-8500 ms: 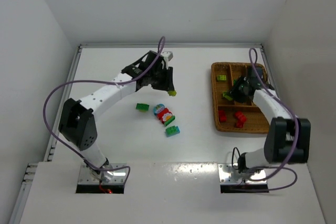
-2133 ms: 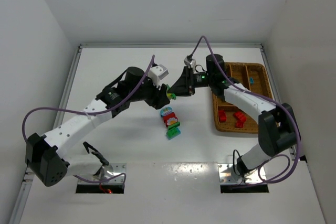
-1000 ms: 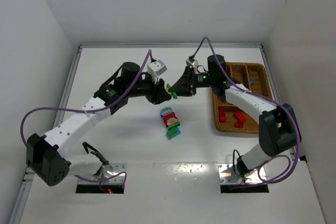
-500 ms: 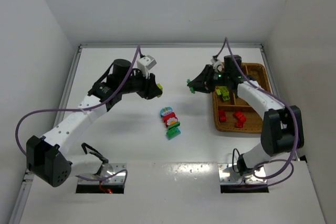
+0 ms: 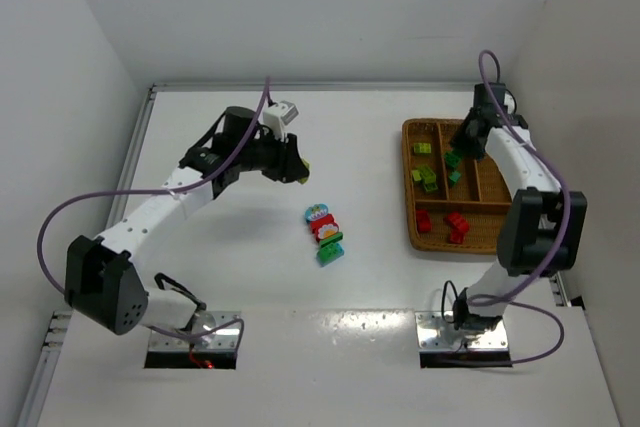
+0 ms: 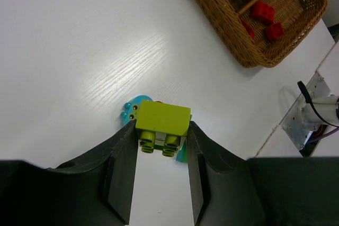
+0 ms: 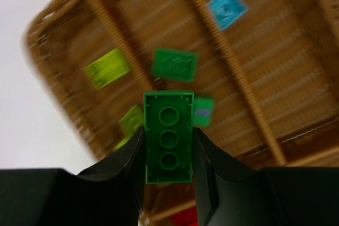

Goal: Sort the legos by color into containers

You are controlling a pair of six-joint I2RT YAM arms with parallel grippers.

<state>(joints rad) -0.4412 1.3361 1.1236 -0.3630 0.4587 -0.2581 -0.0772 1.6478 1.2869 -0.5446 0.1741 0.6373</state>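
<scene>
A dark green brick (image 7: 169, 137) sits clamped between the fingers of the right pincer (image 7: 169, 149), three rings showing on the face toward the wrist camera. It hangs over the wicker tray (image 7: 53, 22). Beneath that pincer lies another dark green brick (image 7: 175, 64), with a lime piece (image 7: 106, 68) across one divider and a teal one (image 7: 226, 7) across the other. A lime green brick (image 6: 162, 123) is pinched in the left pincer (image 6: 161, 133) above the white table (image 6: 79, 51). Past it the brick stack (image 5: 323, 229) peeks out, and red bricks (image 6: 263, 12) lie in the tray well beyond.
</scene>
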